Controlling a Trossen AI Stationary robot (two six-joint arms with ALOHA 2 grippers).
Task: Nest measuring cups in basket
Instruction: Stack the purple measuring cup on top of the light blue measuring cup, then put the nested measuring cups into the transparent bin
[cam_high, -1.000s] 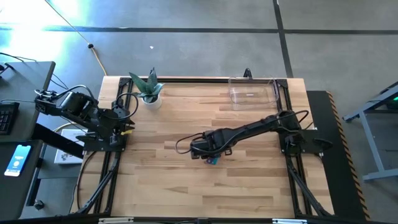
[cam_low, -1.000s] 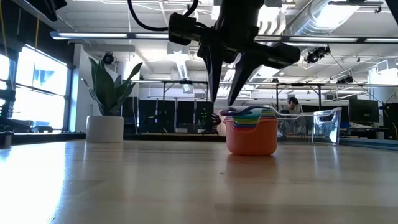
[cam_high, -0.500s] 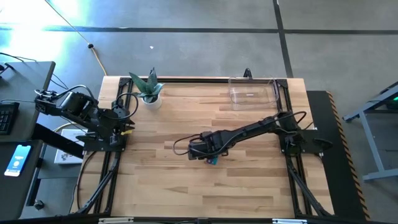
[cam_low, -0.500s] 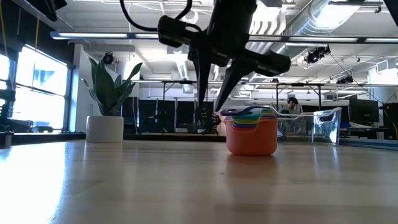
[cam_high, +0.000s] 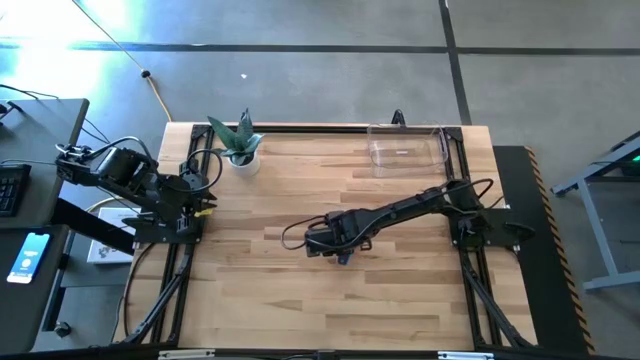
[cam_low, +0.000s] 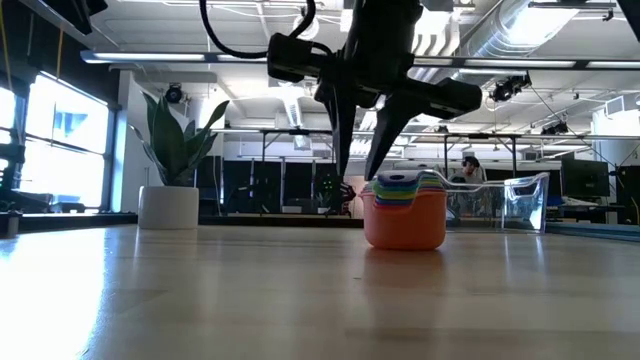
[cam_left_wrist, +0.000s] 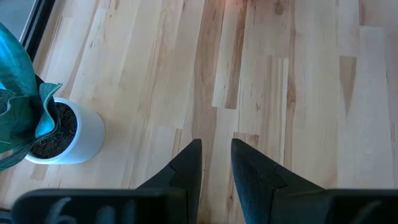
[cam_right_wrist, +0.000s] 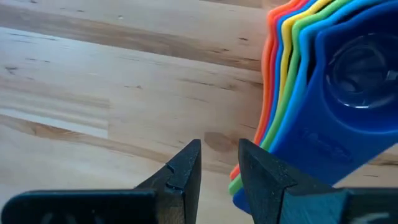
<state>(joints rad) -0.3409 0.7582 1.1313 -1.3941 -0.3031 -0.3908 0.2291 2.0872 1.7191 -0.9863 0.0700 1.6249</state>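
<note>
My right gripper (cam_low: 358, 180) hangs over the middle of the wooden table (cam_high: 260, 300), poised just beside the stack of nested measuring cups (cam_low: 405, 210), its two dark fingers (cam_right_wrist: 181, 171) pointing down with a narrow gap between them and nothing held in that gap. Seen level across the table, the stack sits upright on the wood, an orange cup (cam_low: 404, 225) outermost at the bottom, with yellow, green and blue rims rising in tiers inside it and the handles fanning out toward my fingers. From my right wrist, the blue cup (cam_right_wrist: 348, 93) tops the pile, its rim ringed in turn by green, yellow and orange edges; my fingertips stand clear of those rims, close to them but not touching. From overhead, my right arm (cam_high: 410, 208) stretches from its base at the table's right edge toward the stack, covering nearly all of it, with only a dark sliver showing beneath the gripper. The clear basket (cam_high: 405, 150) stands well apart from the stack, at the table's far edge on the right side, with no cups in it. A small white plant pot (cam_high: 241, 160) with pointed green leaves sits at the far left corner, also well away from the stack. My left gripper (cam_left_wrist: 216, 165) waits drawn back at the table's left edge near that pot, fingers slightly parted and empty.
</note>
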